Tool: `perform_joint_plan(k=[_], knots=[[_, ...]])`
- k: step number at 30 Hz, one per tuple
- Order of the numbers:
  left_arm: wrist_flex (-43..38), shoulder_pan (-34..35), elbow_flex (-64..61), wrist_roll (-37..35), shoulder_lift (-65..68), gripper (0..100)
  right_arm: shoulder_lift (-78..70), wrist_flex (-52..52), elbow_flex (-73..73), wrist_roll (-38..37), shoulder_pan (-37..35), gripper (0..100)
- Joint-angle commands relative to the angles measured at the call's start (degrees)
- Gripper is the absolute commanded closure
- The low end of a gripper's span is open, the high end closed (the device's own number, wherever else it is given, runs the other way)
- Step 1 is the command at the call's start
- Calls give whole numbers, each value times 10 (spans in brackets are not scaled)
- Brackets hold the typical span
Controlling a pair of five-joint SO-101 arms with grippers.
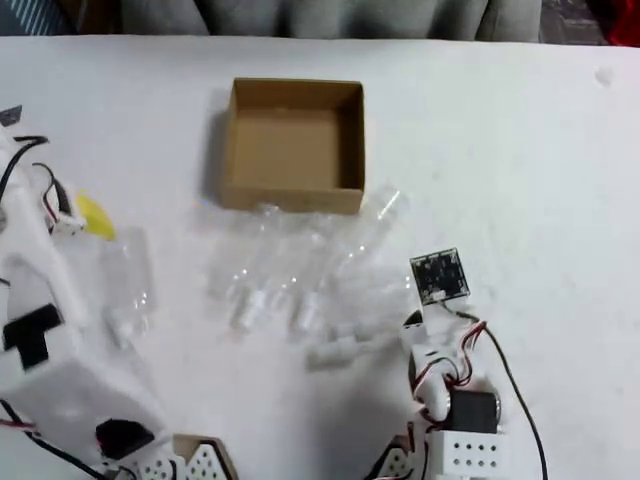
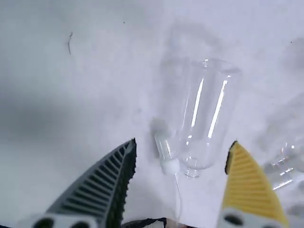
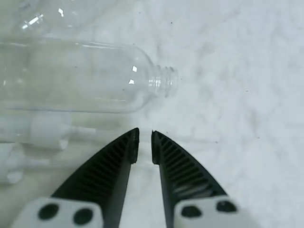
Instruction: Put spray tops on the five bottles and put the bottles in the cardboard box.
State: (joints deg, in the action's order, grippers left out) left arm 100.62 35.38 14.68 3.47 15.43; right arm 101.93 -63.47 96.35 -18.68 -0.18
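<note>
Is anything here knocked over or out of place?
Nothing looks broken or spilled. The clear bottles lie on their sides in a loose heap in front of the empty cardboard box, white spray tops loose beside them. One bottle lies apart, by the left claw.

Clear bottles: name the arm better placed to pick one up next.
Left, probably. The left tool is open, a clear bottle and spray top lying just ahead; the right tool is shut near an uncapped bottle.
</note>
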Motion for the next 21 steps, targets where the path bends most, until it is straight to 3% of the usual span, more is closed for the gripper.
perform_joint_plan(k=[1,7,13,21], knots=[[-90,-15,-128,25,-153,718,0,-4,5,-7,5,983],[-272,-51,-334,33,-260,714,0,-4,5,-7,5,983],[-401,-59,-425,75,-262,712,0,-4,5,-7,5,983],[-459,-71,-484,77,-262,600,3,-14,5,-7,5,983]])
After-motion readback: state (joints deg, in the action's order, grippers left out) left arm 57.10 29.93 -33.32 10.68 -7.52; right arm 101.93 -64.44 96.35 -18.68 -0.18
